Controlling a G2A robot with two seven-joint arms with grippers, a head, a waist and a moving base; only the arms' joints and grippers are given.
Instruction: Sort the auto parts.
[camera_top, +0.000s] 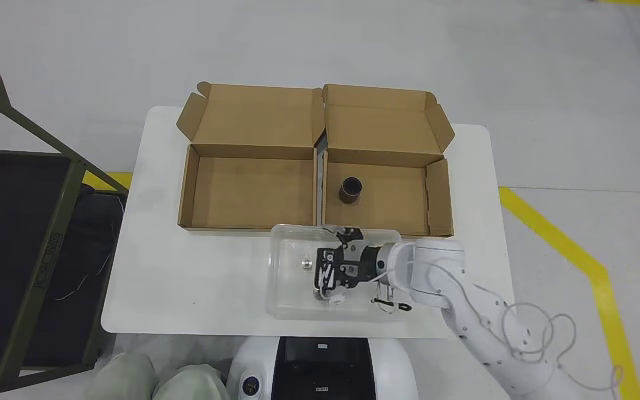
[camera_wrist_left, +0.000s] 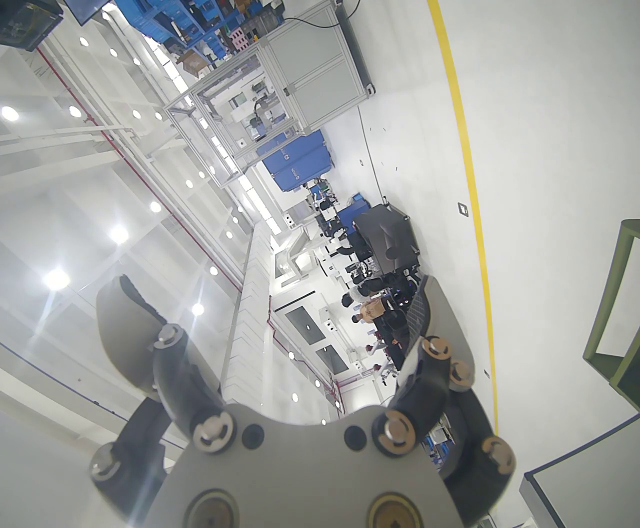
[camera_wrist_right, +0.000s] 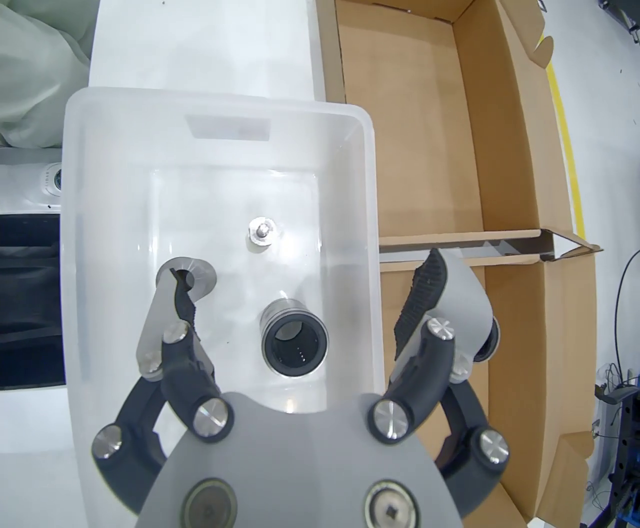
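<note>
A clear plastic bin (camera_top: 273, 285) (camera_wrist_right: 371, 190) stands at the table's front edge with three parts in it: a black and silver cylindrical bearing (camera_wrist_right: 295, 342), a flat metal washer (camera_wrist_right: 199, 278) and a small silver stud (camera_wrist_right: 261, 232) (camera_top: 306, 264). My right gripper (camera_wrist_right: 305, 265) (camera_top: 335, 268) hangs open over the bin, the bearing below and between its fingers, one fingertip over the washer. A black cylinder (camera_top: 352, 188) (camera_wrist_right: 492, 341) lies in the right cardboard box (camera_top: 400, 195) (camera_wrist_right: 517, 310). My left gripper (camera_wrist_left: 272, 295) is open, holds nothing and points out into the room.
The left cardboard box (camera_top: 250, 190) (camera_wrist_right: 410, 125) stands beside the right one at the back of the white table (camera_top: 150, 220), both with lids folded back. A dark green frame (camera_top: 40, 200) stands left of the table.
</note>
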